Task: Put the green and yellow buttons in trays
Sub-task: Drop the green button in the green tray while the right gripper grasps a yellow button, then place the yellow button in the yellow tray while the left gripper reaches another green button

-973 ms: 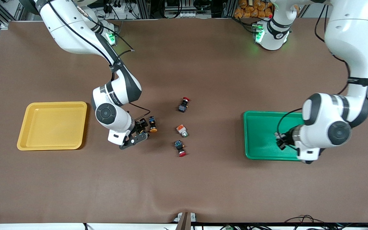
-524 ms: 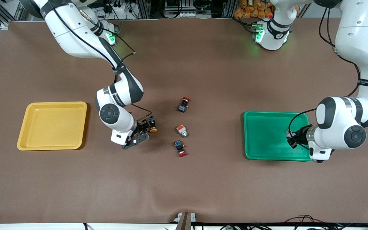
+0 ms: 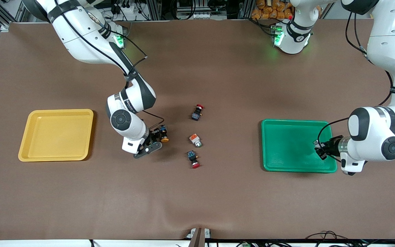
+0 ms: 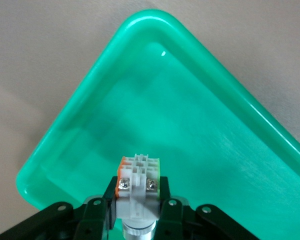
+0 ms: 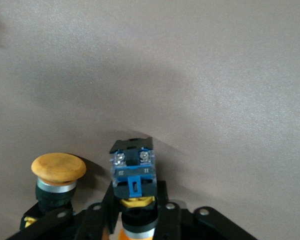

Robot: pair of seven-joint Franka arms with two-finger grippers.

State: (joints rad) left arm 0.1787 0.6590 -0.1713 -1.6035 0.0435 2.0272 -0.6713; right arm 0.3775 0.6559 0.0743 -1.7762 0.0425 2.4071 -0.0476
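My left gripper (image 3: 321, 151) (image 4: 137, 196) is shut on a white-grey button with an orange block (image 4: 138, 174), held over the green tray (image 3: 286, 144) (image 4: 190, 100) near the tray's edge at the left arm's end. My right gripper (image 3: 154, 136) (image 5: 134, 199) is low over the table, shut on a black-and-blue yellow-capped button (image 5: 132, 170). A second yellow-capped button (image 5: 58, 169) stands close beside it. In the front view one yellow-capped button (image 3: 163, 133) shows at the gripper's tip; I cannot tell which of the two it is. The yellow tray (image 3: 57, 135) holds nothing.
In the middle of the table lie a white-and-orange button with a greenish cap (image 3: 195, 140) and two black red-capped switches, one farther from the front camera (image 3: 197, 112) and one nearer (image 3: 194, 160).
My left arm has carried its button across the green tray toward the left arm's end. My right gripper has shifted slightly toward the middle of the table.
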